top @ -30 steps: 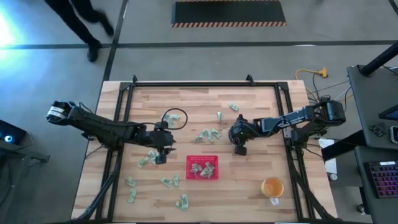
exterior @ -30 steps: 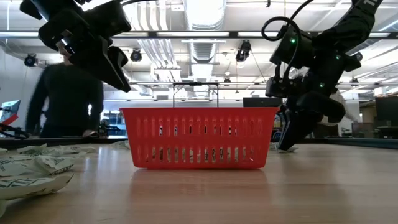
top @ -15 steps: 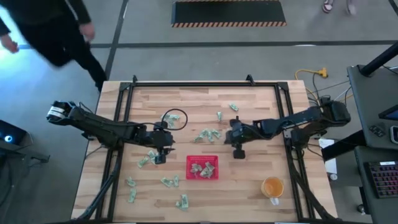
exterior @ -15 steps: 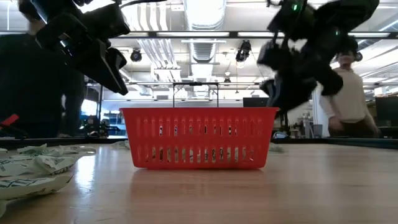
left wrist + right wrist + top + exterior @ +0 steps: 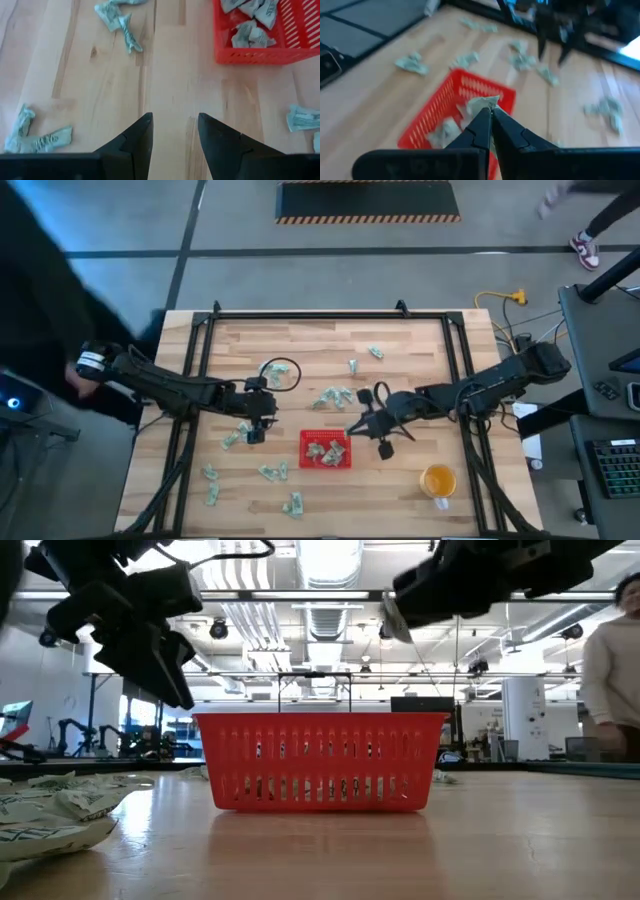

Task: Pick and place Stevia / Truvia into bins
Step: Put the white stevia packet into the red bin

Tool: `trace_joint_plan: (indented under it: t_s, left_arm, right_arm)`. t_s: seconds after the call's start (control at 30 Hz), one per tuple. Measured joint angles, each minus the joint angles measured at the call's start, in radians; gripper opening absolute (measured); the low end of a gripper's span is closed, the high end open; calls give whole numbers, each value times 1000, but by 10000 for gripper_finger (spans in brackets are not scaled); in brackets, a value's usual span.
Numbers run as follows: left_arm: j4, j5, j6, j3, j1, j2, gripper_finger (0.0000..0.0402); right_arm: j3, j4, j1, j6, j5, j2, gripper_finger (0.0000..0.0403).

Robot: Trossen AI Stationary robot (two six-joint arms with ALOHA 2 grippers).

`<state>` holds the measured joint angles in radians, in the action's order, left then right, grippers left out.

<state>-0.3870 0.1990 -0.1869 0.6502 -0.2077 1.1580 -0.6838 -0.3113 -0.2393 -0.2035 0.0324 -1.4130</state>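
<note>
I have the right pincer at the right edge of the red tray, low centre of the high view. Its fingers are pinched together on one sachet, which sticks out past the tips above the tray's rim in the right wrist view. In the low view it hangs above the tray's upper right corner.

The left pincer sits left of the tray, pointing down at bare tabletop; its fingers stand apart with nothing between them.

Several sachets already lie inside the tray. More loose sachets are scattered just above the tray, others beside the left pincer, and a few along the lower left. An orange cup stands at lower right.
</note>
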Motion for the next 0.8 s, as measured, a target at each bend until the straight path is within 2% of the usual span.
trace_joint_plan:
  t_s: [0.17,0.47,0.67,0.8]
  left_arm:
    - [-84,1,-87,6,0,0,140]
    - [-100,0,-118,-14,0,1,140]
    - [-164,-1,-182,-19,0,1,140]
    - [-201,0,-230,-20,0,1,140]
  right_arm:
    - [0,-115,-23,-24,14,-78,9]
    - [-77,-87,-23,44,117,-221,14]
    - [-157,20,-16,69,134,-301,60]
    - [-210,125,-15,57,133,-308,97]
